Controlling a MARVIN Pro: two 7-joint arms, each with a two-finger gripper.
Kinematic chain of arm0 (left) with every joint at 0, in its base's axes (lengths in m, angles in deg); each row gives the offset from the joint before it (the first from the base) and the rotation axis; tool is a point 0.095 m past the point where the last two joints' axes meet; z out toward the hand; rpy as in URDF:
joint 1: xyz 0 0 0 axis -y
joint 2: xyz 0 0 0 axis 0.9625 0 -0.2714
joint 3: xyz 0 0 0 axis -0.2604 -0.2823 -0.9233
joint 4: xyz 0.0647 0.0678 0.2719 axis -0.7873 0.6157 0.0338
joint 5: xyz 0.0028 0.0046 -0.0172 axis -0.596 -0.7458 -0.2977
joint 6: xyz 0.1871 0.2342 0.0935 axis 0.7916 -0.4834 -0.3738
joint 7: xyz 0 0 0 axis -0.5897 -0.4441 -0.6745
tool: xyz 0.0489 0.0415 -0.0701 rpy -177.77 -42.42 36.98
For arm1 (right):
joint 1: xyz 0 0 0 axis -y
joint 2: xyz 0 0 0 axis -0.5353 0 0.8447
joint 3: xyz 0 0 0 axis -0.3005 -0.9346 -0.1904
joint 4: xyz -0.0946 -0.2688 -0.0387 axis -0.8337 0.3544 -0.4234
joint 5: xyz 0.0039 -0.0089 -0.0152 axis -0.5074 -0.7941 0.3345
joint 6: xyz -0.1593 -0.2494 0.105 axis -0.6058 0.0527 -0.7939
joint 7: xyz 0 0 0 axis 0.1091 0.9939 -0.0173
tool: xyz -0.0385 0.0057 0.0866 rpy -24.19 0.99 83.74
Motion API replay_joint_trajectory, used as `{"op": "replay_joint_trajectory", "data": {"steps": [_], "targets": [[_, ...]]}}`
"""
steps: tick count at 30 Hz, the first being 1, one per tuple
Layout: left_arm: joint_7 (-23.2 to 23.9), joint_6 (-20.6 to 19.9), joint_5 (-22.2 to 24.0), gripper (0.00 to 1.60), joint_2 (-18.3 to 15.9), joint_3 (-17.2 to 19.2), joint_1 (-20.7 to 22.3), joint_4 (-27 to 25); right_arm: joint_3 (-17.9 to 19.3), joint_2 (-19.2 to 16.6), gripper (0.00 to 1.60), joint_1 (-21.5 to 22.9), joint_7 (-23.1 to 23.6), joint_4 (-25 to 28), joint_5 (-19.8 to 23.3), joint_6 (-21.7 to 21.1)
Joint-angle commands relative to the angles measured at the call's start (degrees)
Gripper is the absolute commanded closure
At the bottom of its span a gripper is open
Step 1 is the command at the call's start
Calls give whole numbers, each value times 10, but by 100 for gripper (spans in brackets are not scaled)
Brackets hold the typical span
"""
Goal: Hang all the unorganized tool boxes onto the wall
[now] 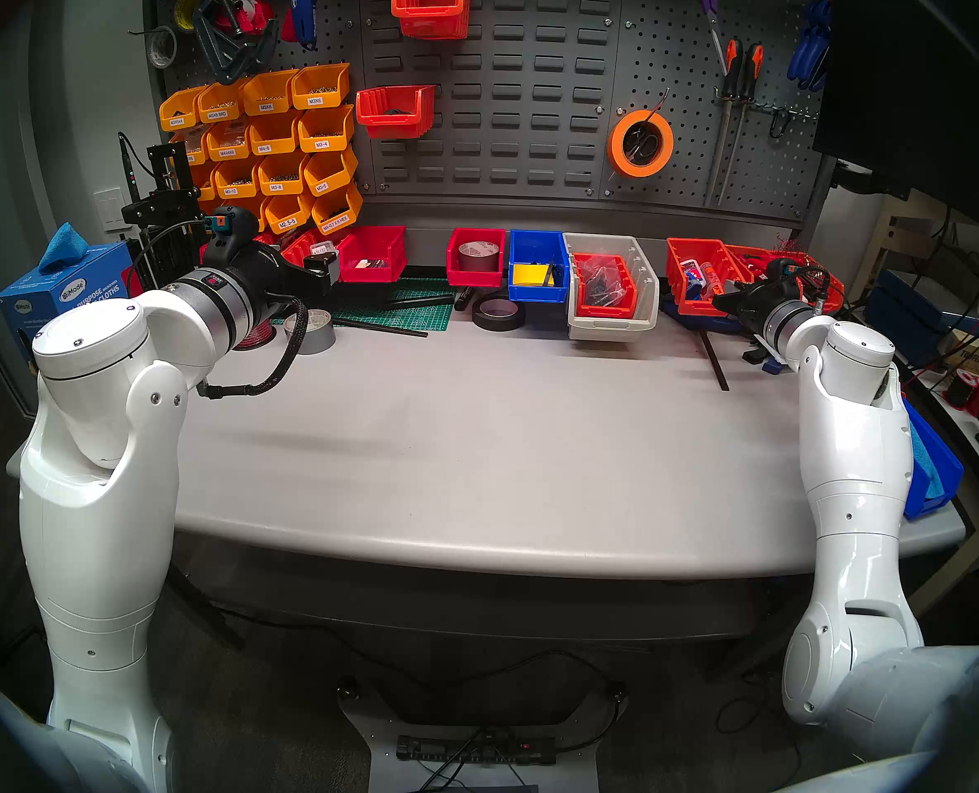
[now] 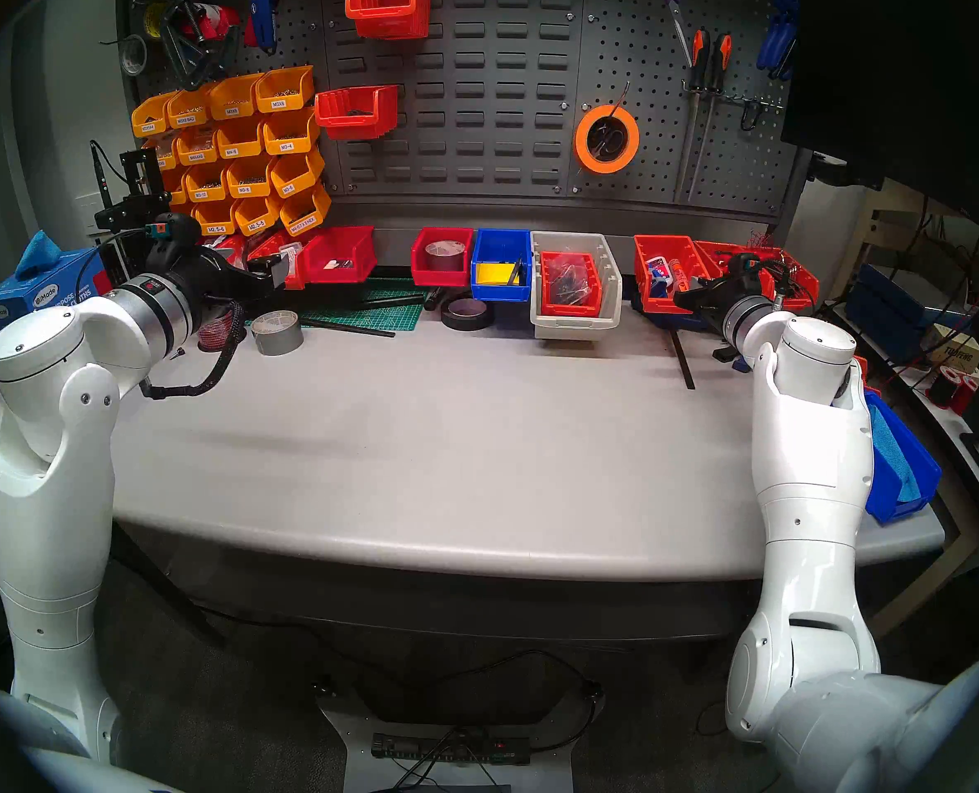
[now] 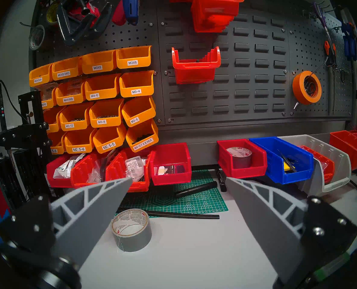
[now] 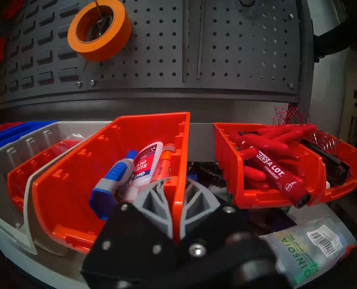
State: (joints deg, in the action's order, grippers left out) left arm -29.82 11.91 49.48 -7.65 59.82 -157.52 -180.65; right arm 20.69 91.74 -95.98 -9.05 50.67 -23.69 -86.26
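Observation:
My right gripper (image 4: 176, 201) is shut on the right side wall of an orange-red ribbed tool box (image 4: 79, 178) holding glue bottles; the box stands at the table's back right (image 1: 696, 274). My left gripper (image 3: 178, 180) is open and empty, hovering above the table in front of a bright red tool box (image 3: 171, 163) that also shows in the head view (image 1: 371, 254). Another bright red box (image 1: 476, 257) holds a tape roll. Three orange-red boxes (image 1: 431, 11) (image 1: 395, 111) hang on the dark grey louvred wall (image 1: 533, 88).
Along the back stand a blue bin (image 1: 537, 265), a clear grey bin (image 1: 613, 322) with an orange-red one inside, and a marker-filled orange-red bin (image 4: 267, 178). Yellow-orange labelled bins (image 1: 270, 139) hang at left. Tape rolls (image 1: 310, 331) (image 1: 498, 314) and a green mat (image 1: 413, 314) lie near.

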Motion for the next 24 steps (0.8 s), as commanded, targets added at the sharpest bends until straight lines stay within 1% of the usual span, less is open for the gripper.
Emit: {"op": "replay_joint_trajectory", "data": {"steps": [1, 11, 15, 18, 24], "targets": [[-1, 5, -1, 0, 1, 0, 4, -6, -5, -16, 160, 59, 1, -21, -5, 34], [-2, 5, 0, 0, 0, 0, 4, -6, -21, -21, 160, 98, 7, -90, -17, 73], [-2, 5, 1, 0, 0, -1, 4, -6, -25, -21, 160, 109, 8, -108, -19, 84], [-3, 6, 1, 0, 0, -1, 4, -6, -31, -19, 160, 124, 9, -136, -22, 100], [-4, 6, 2, 0, -1, -1, 4, -6, -37, -15, 160, 143, 9, -165, -25, 117]]}}
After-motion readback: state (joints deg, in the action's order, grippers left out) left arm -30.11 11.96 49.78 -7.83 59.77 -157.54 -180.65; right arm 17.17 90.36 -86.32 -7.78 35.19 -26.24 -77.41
